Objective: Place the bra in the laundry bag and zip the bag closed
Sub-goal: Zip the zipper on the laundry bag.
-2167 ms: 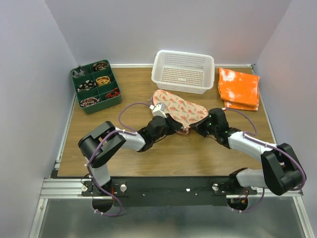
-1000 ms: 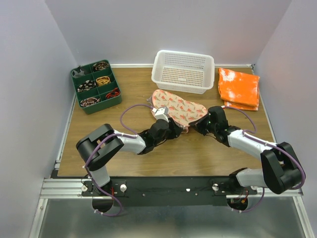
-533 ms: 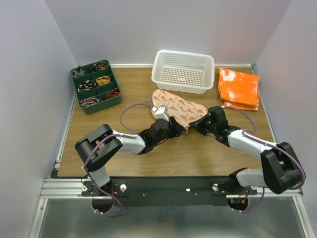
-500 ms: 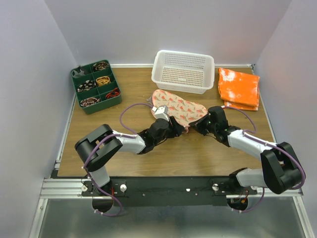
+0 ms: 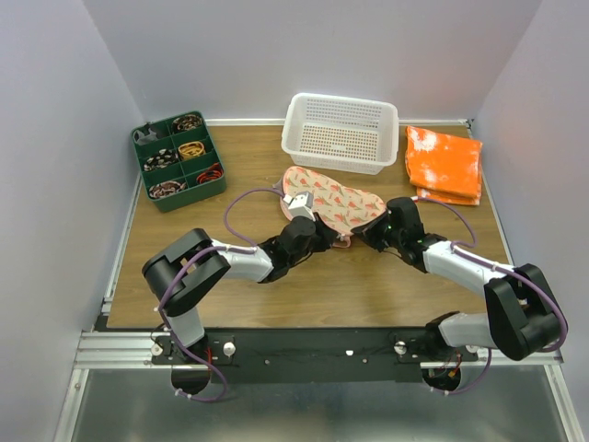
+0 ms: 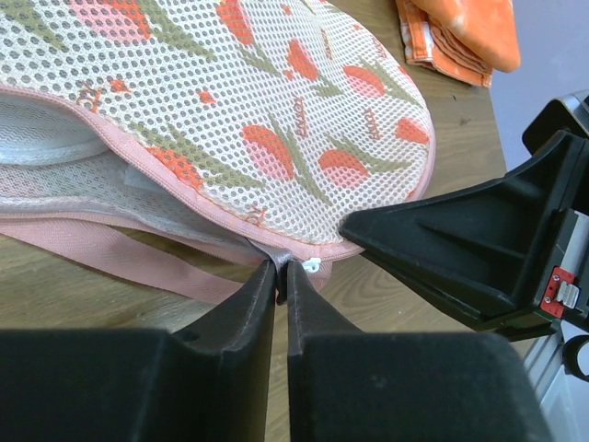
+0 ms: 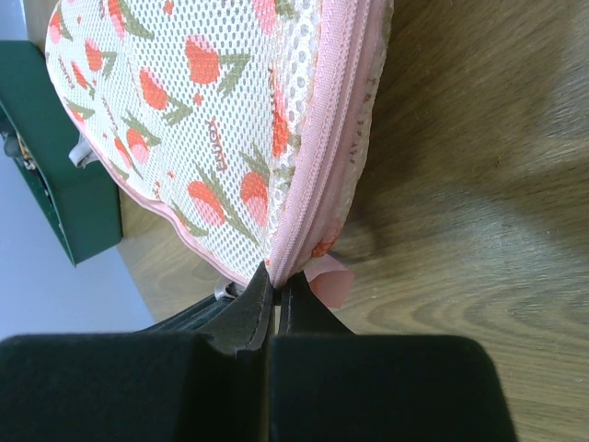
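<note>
left fingers (image 6: 247,318) clamping grey zipper tab (image 6: 278,260) on laundry bag (image 6: 276,120) rim; right fingers (image 7: 247,318) pinching same rim opposite.

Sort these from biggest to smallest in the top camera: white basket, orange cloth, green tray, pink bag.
1. white basket
2. orange cloth and green tray: about alike, so no ranking
3. laundry bag, partly hidden
</note>
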Motion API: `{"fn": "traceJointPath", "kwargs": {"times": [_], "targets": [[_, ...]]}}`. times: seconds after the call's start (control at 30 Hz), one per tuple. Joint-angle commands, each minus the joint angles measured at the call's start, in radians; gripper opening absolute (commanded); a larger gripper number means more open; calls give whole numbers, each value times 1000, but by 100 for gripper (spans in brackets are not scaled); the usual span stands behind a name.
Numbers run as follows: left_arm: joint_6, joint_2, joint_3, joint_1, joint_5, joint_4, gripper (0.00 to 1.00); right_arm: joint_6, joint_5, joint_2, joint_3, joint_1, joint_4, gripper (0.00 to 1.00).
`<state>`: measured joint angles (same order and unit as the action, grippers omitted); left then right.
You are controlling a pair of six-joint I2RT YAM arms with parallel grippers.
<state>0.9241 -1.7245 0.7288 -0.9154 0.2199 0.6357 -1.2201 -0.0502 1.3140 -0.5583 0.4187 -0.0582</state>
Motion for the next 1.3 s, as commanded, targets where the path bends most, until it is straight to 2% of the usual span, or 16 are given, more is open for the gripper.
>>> {"fn": "traceJointPath", "kwargs": {"times": [0.0,0.07,0.17,0.37,0.53,0.8,1.27], "targets": [[-13,-9,3,3,36,-5,12,13,0,-19,-26,-3,15,3],[-13,-10,-2,3,39,-7,4,8,0,-19,-25,-1,15,3],[-13,-6,-17,3,50,-10,0,8,-5,-19,-29,-1,14,3],[-10,-27,-28,6,81,-7,0,2,-54,-33,-51,-3,9,2],[-25,-47,-3,15,125,2,0,-62,-166,-47,-28,-1,-35,1],[-21,-86,29,44,174,33,0,-108,-266,-36,-32,-1,6,1],[-1,-121,106,82,154,99,0,-55,-306,42,-51,-3,98,1]]}}
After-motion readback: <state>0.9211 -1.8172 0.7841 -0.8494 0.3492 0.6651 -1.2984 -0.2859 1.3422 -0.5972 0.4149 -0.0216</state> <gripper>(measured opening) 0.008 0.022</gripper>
